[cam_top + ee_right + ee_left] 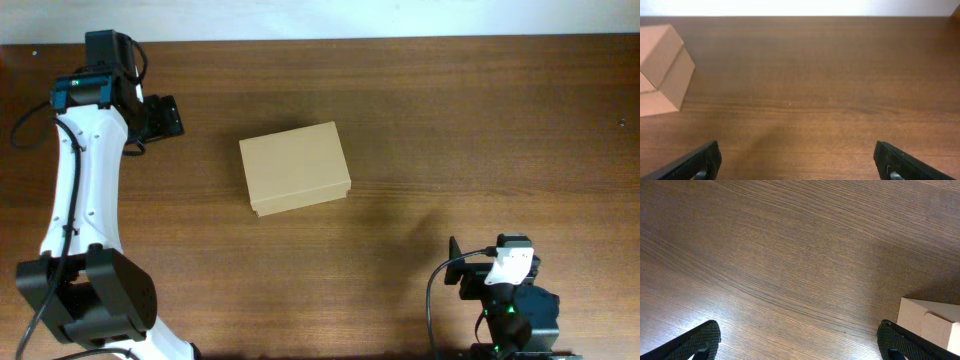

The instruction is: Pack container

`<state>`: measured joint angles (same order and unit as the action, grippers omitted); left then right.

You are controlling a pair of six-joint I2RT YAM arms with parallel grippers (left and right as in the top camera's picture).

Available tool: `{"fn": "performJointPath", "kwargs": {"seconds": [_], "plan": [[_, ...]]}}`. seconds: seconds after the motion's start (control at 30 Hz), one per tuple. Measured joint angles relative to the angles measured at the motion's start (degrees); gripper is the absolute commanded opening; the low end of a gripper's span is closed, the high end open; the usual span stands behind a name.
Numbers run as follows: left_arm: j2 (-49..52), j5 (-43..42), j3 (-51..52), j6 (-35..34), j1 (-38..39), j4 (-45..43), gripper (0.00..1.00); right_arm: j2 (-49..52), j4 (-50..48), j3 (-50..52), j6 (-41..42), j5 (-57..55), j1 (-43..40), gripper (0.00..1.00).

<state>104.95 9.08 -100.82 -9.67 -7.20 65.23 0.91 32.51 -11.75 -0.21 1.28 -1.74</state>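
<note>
The container [295, 168] is a plain tan cardboard box with its lid shut, lying on the wooden table near the middle. My left gripper [166, 117] is open and empty, to the left of the box; in the left wrist view [800, 342] a corner of the box [930, 325] shows at the lower right. My right gripper [455, 270] is open and empty at the table's front right, well away from the box; in the right wrist view [797, 162] the box [662, 70] shows at the far left.
The brown wooden table [480, 130] reaches to a pale wall at the back. The right arm's base [515, 305] sits at the front right, the left arm's base [90, 300] at the front left.
</note>
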Motion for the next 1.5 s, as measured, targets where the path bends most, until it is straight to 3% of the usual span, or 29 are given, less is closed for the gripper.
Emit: {"fn": "performJointPath", "kwargs": {"seconds": [0.9, 1.07, 1.33, 1.4, 1.5], "plan": [[-1.5, 0.0, 0.6, 0.0, 0.5, -0.1, 1.0, 0.0, -0.4, 2.8, 0.0, 0.0, 0.0, 0.99], [-12.0, 0.0, 4.4, 0.0, 3.9, -0.2, 1.0, 0.0, -0.4, 2.8, -0.1, 0.0, 0.0, 0.99], [-40.8, 0.0, 20.9, 0.0, 10.3, -0.5, 1.0, 0.0, -0.5, 2.8, 0.0, 0.0, 0.0, 0.99], [-47.8, 0.6, 28.2, 0.0, 10.3, -4.1, 1.0, 0.0, -0.5, 2.8, 0.0, 0.0, 0.0, 0.99], [-58.3, 2.6, 41.4, 0.0, 10.3, -20.6, 1.0, -0.1, -0.5, 2.8, 0.0, -0.2, 0.0, 0.99]]}}
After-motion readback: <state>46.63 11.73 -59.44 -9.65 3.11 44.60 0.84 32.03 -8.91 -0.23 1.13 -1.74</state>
